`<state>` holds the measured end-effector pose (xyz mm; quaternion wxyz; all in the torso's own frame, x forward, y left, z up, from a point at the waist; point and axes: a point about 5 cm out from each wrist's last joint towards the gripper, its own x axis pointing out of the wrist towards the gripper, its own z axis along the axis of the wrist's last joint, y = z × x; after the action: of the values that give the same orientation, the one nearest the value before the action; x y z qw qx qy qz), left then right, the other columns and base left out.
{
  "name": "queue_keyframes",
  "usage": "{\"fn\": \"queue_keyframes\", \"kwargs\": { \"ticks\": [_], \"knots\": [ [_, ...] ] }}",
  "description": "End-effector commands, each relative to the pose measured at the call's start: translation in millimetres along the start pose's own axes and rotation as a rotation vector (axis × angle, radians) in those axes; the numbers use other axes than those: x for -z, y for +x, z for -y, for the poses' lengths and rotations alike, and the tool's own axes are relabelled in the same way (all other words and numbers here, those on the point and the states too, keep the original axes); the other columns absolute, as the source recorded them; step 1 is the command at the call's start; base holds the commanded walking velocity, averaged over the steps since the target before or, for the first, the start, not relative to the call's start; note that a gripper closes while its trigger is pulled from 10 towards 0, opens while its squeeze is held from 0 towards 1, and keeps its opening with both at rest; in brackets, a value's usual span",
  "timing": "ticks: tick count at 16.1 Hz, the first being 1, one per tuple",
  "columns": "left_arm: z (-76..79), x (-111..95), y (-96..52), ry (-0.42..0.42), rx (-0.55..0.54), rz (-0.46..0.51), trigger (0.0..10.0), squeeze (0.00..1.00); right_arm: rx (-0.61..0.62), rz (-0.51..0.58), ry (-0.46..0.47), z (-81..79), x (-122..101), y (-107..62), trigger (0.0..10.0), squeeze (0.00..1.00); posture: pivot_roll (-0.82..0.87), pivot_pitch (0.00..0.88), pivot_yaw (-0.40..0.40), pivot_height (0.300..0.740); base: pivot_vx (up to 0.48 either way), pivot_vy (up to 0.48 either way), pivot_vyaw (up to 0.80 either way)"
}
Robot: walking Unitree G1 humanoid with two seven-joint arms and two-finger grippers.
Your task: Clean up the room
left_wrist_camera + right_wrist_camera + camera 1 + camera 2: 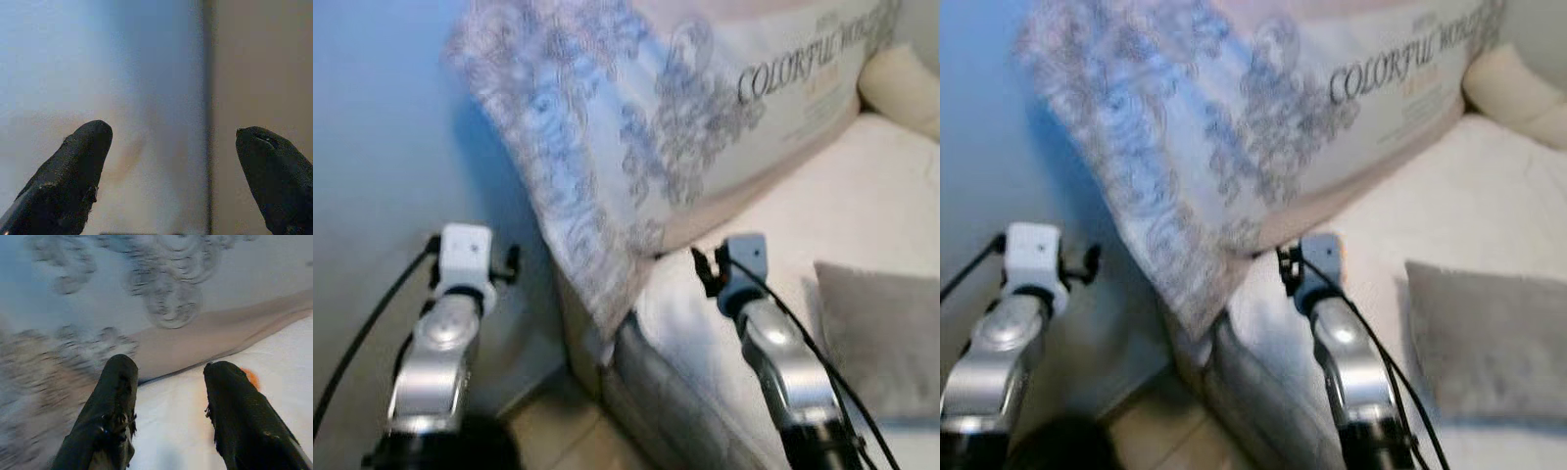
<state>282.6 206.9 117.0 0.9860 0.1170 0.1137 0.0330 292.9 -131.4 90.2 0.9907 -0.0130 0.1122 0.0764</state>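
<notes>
A large printed pillow [636,127] with grey floral scrollwork and the words "COLORFUL WORLD" leans at the head of a white bed [773,255], filling the head views from about 10 to 2 o'clock. Its lower corner hangs over the bed's edge near the centre. The picture is somewhat blurred.

The right gripper [168,377] points at the pillow's lower edge where it meets the sheet; its two black fingers [115,406] stand apart with nothing between them. A small orange spot [251,377] shows on the sheet just beside one finger.

A grey cushion [881,338] lies flat on the bed at 4 o'clock, and a cream pillow [901,88] sits at 2 o'clock against the far end.

The left gripper [173,156] is off the bed at 8 o'clock, facing a pale blue wall [391,147], its fingers wide apart and empty. Tiled floor [558,436] shows at 6 o'clock beside the bed's side.
</notes>
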Motion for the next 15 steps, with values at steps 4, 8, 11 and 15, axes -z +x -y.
{"fn": "queue_keyframes", "kwargs": {
  "ticks": [4,8,11,15],
  "knots": [
    [10.9,1,-9.2,0.03,0.109,0.016,10.0,0.0,0.153,-0.063,-0.033,32.9,3,-10.3,10.0,1.0,0.02,0.0,0.01,0.74,0.233,0.0,0.0],
    [17.3,-1,-8.1,0.07,0.214,0.021,10.0,0.0,0.293,-0.125,0.043,61.4,-1,-15.6,10.0,1.0,0.0,0.0,0.029,0.74,0.0,0.0,0.0],
    [19.8,-1,-7.4,0.087,0.262,0.022,10.0,0.0,0.329,-0.164,0.007,69.5,1,-17.3,10.0,1.0,-0.01,0.0,0.042,0.74,0.0,0.0,0.0],
    [28.8,-3,-7.3,0.152,0.427,0.018,10.0,0.0,0.391,-0.237,-0.104,98.4,2,-10.0,10.0,1.0,-0.03,0.0,0.064,0.74,0.0,0.0,0.0]
  ]
}}
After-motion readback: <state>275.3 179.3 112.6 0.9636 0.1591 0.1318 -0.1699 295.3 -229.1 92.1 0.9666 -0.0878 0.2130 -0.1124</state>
